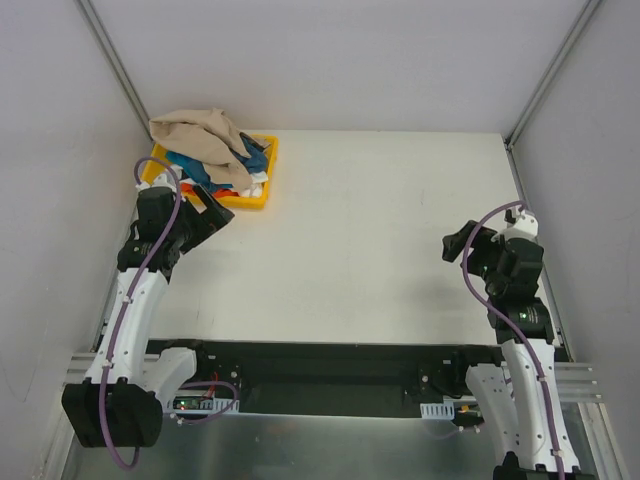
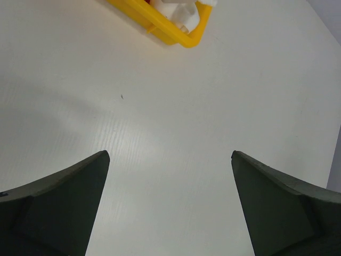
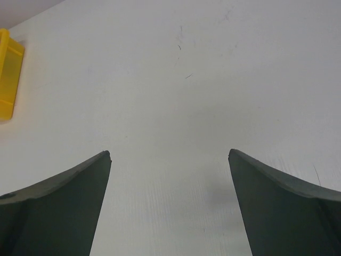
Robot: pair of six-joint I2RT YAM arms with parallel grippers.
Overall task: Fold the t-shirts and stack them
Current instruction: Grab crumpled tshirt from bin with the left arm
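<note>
The t-shirts lie heaped in a yellow tray [image 1: 262, 196] at the far left. The beige-tan shirt [image 1: 200, 133] is on top, crumpled, over a teal-blue one [image 1: 197, 168], with bits of white [image 1: 250, 186] and orange-red [image 1: 189, 188] cloth below. My left gripper [image 1: 218, 217] is open and empty, just in front of the tray's near edge; its wrist view shows the tray corner [image 2: 184, 38] with white cloth [image 2: 178, 13] and bare table between the jaws [image 2: 169, 154]. My right gripper [image 1: 457, 243] is open and empty at the right, over bare table [image 3: 169, 153].
The white table [image 1: 370, 230] is walled by grey panels on the left, back and right. The tray's edge also shows in the right wrist view [image 3: 9, 74]. The arm bases and a black rail [image 1: 320, 370] run along the near edge.
</note>
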